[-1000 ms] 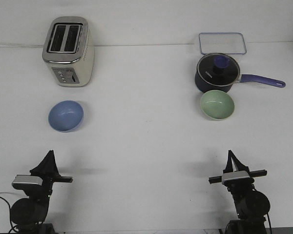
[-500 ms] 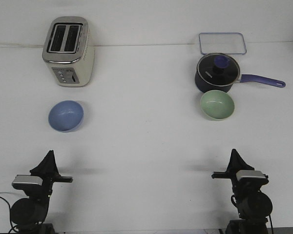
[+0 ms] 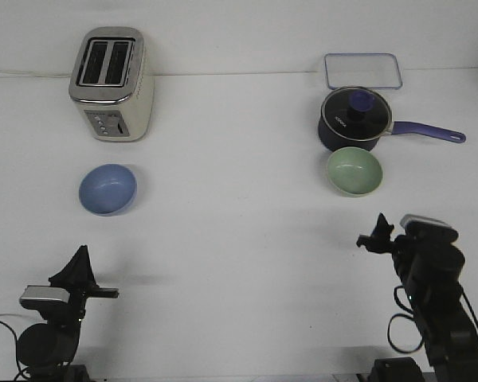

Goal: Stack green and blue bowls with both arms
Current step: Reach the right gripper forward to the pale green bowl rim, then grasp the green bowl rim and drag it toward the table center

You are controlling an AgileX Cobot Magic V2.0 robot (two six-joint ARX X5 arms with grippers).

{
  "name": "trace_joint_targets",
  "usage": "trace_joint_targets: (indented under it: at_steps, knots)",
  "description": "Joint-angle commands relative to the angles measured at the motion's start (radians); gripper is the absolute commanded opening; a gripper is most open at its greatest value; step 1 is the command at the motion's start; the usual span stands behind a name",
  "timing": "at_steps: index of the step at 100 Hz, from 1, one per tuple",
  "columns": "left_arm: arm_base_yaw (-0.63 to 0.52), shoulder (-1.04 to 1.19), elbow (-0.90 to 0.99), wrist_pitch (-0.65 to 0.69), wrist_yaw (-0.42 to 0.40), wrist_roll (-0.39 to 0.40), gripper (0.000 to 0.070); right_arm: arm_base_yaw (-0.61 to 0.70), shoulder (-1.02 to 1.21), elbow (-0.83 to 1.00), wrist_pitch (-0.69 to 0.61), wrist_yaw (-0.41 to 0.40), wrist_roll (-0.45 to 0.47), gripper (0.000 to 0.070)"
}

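The right gripper is raised just short of the green bowl, apart from it; whether it is clenched cannot be told. The left gripper sits low, shut and empty. The blue bowl rests on the table before the toaster, well apart from the green one.

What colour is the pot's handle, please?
Purple-blue handle on the dark pot, front view.

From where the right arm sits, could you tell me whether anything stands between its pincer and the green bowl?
Nothing visible does. Only bare table lies between the right pincer and the green bowl. The navy pot stands close behind the bowl, on its far side, so it doesn't block the approach.
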Motion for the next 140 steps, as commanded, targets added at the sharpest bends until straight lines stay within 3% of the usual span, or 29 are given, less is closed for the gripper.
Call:
trace_joint_targets:
  at_steps: [1,22,49,78,82,85,96,140]
  knots:
    - [-0.002,-0.001,-0.019,0.01,-0.002,0.002,0.0015,-0.001,0.116,0.078,-0.004,-0.001,-0.028,0.0548]
    - [-0.002,-0.001,-0.019,0.01,-0.002,0.002,0.0015,-0.037,0.481,0.327,-0.06,-0.039,-0.081,0.0548]
    - [-0.002,-0.001,-0.019,0.01,-0.002,0.002,0.0015,-0.097,0.898,0.617,-0.156,-0.033,-0.15,0.0547]
    - [-0.002,-0.001,-0.019,0.01,-0.002,0.002,0.0015,-0.133,1.158,0.712,-0.145,-0.055,-0.154,0.054]
    - [-0.002,-0.001,-0.019,0.01,-0.002,0.002,0.0015,-0.135,1.176,0.712,-0.141,-0.06,-0.154,0.0505]
    - [-0.002,-0.001,-0.019,0.01,-0.002,0.002,0.0015,-0.136,1.185,0.712,-0.141,-0.063,-0.154,0.0443]
    - [-0.002,-0.001,-0.019,0.01,-0.002,0.002,0.0015,-0.138,1.2,0.711,-0.14,-0.066,-0.163,0.0]
    - [-0.002,-0.001,-0.019,0.01,-0.002,0.002,0.0015,-0.138,1.039,0.713,-0.192,-0.192,-0.163,0.0001]
